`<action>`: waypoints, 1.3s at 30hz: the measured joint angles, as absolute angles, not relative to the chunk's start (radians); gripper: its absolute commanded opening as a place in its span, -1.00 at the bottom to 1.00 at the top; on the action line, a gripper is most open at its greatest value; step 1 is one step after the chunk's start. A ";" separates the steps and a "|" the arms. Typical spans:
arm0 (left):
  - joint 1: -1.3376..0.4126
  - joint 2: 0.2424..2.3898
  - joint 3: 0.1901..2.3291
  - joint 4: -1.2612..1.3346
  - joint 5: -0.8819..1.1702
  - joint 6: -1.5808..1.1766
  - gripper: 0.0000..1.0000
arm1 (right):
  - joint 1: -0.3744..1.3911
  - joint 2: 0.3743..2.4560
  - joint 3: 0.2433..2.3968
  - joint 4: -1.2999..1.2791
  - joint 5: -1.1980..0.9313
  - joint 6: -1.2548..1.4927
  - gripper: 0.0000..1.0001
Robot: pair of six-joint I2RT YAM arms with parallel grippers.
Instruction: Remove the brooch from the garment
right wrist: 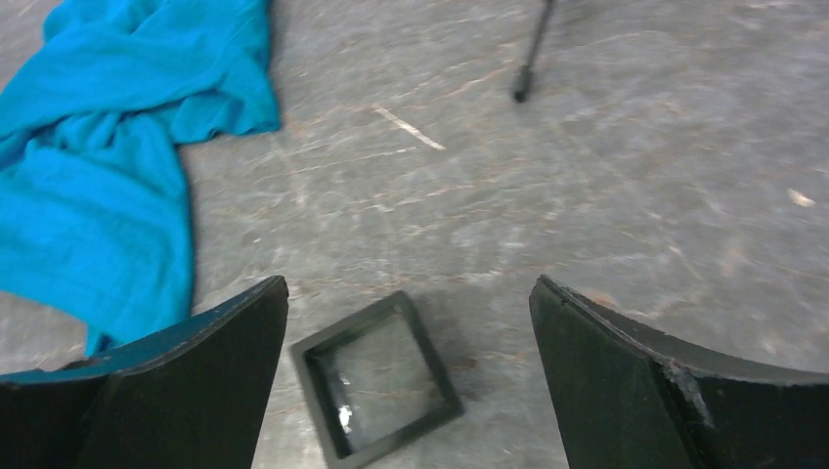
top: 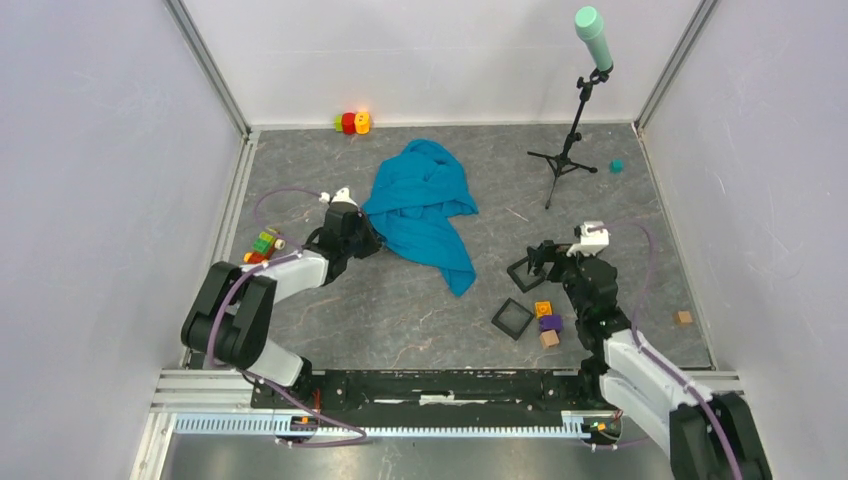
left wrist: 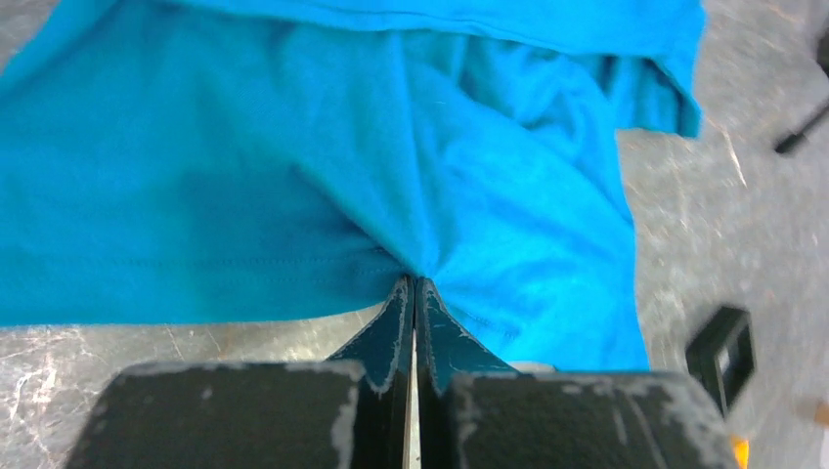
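Hem puckers at the tips of the left pincer (left wrist: 412, 283), clenched on the garment (left wrist: 293, 176). The right pincer (right wrist: 409, 288) gapes empty, well to its right. No sight of the brooch, likely in folds ahead: lift slowly to spread the cloth.

Bright, even, diffuse light throughout.
Shadows were faint and short; the top view was crisp, while both wrist views looked softer, the garment (left wrist: 293, 176) slightly blurred up close.

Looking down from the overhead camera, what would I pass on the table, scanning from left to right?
First the toy blocks, then the blue garment, then the microphone stand, then the small wooden cube.
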State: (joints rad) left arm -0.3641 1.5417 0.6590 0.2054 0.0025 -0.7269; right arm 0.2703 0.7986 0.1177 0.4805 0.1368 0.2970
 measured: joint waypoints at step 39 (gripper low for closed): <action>-0.348 1.171 0.458 0.273 0.027 -0.548 -0.95 | 0.504 1.974 1.114 0.248 0.172 0.115 -0.31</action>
State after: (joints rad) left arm -0.3477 1.1709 0.4576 0.2726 0.0265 -0.5476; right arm 0.5041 1.9743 1.1145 0.2481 0.1719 0.1146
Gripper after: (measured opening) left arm 0.029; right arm 0.442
